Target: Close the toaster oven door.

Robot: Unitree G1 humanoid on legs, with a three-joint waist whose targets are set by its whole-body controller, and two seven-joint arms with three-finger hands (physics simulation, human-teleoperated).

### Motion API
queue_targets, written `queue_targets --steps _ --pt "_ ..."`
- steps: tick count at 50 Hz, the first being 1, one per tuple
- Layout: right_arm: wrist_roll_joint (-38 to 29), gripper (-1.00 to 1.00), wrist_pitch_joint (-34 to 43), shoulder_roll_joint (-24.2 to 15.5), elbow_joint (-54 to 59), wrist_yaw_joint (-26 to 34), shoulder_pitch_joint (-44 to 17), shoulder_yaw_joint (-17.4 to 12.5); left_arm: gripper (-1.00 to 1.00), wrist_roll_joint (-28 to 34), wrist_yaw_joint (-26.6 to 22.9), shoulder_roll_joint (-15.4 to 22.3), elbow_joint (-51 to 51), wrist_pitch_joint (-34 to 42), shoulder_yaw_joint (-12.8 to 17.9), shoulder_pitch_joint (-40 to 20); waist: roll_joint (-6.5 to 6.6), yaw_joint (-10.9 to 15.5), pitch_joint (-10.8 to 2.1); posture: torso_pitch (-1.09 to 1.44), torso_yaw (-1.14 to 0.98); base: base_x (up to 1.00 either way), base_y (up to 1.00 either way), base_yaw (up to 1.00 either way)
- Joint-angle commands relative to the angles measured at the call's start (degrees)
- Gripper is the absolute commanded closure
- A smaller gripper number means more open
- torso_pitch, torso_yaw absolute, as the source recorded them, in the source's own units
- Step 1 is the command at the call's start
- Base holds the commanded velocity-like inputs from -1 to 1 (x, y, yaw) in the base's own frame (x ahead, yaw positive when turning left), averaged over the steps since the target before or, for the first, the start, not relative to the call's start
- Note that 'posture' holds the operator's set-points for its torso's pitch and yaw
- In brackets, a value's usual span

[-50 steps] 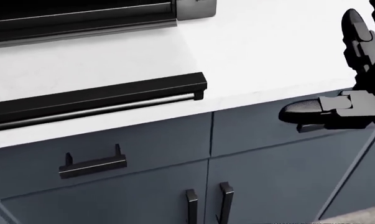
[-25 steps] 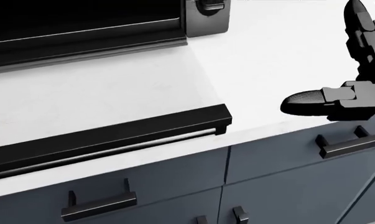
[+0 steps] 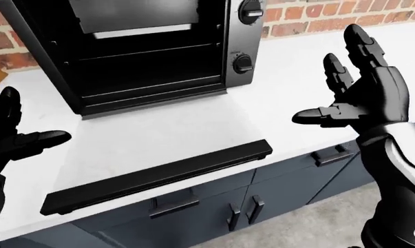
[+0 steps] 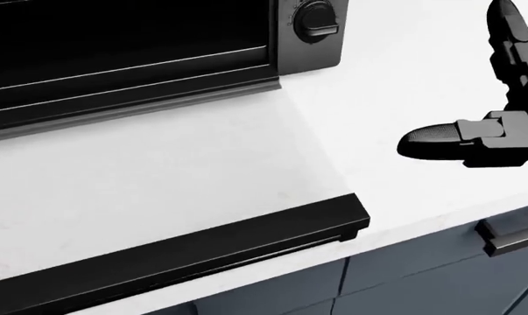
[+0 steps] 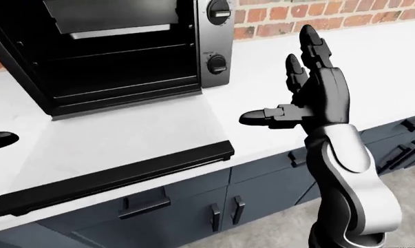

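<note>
A black toaster oven (image 3: 145, 51) stands on the white counter (image 3: 297, 72) at the top of the left-eye view, its cavity showing. Its door (image 3: 159, 175) lies folded flat over the counter, the glass see-through, the black handle bar (image 4: 185, 262) out at the counter's near edge. My right hand (image 3: 355, 98) hovers open to the right of the door, fingers spread, palm turned left. My left hand (image 3: 18, 137) is open at the left edge, level with the door's left side. Neither hand touches the door.
Two knobs (image 3: 243, 63) sit on the oven's right panel. Dark blue cabinets with black handles (image 3: 173, 206) run under the counter. A brick wall (image 3: 317, 15) rises behind the counter. Grey floor (image 5: 406, 186) shows at the lower right.
The head view has tilted up: the oven and door handle have slid down and right in the picture, the drawers nearly out of view. The right hand holds about the same place.
</note>
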Motion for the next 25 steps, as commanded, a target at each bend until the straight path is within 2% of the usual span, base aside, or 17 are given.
queue_targets --steps 1,2,3,6,10,14,15,25 --pt "-0.2 -1.00 -1.6 -0.7 -0.6 -0.1 -1.0 -0.6 -1.00 -0.4 -0.2 1.0 -1.6 -1.5 0.5 -1.1 -0.39 -0.1 -1.00 0.00 0.00 0.05 0.07 0.00" --pt "-0.4 -1.00 -2.0 -0.8 -0.3 -0.2 -1.2 -0.6 -1.00 -0.4 -0.1 1.1 -1.5 -1.4 0.5 -1.2 -2.31 -0.2 -1.57 0.00 0.00 0.05 0.06 0.00" --pt "-0.6 -1.00 -2.3 -0.8 0.0 -0.3 -1.3 -0.6 -1.00 -0.4 -0.1 1.2 -1.5 -1.5 0.5 -1.2 0.71 -0.5 0.01 0.00 0.00 0.00 0.00 0.00" --pt "-2.1 -1.00 -4.4 -1.2 0.6 0.5 -0.9 0.1 -1.00 -0.5 -0.1 1.3 -1.4 -1.5 0.6 -1.2 1.49 -0.3 -0.70 0.00 0.00 0.00 0.00 0.00" --pt "-2.1 -1.00 -2.9 -0.6 1.3 -0.2 -2.1 -0.5 -1.00 -0.5 -0.2 1.3 -1.3 -1.7 0.5 -1.1 2.09 -0.5 -0.82 0.00 0.00 0.00 0.00 0.00" --pt "-8.0 -1.00 -6.3 -1.1 3.0 -1.3 -2.0 1.4 -1.00 -0.3 -0.3 1.3 -1.3 -1.8 0.5 -1.0 2.27 -0.5 -0.63 0.00 0.00 0.00 0.00 0.00" --pt "-7.2 -1.00 -7.1 -0.1 3.0 -1.2 -2.2 0.6 -1.00 -0.3 -0.3 1.3 -1.3 -1.8 0.5 -1.1 2.28 -0.5 -0.59 0.00 0.00 0.00 0.00 0.00" --pt "-7.2 -1.00 -7.6 -1.3 3.8 -1.0 -2.9 -0.2 -1.00 -0.6 -0.2 1.6 -1.6 -1.3 0.7 -1.2 2.36 -0.7 -0.39 0.00 0.00 0.00 0.00 0.00"
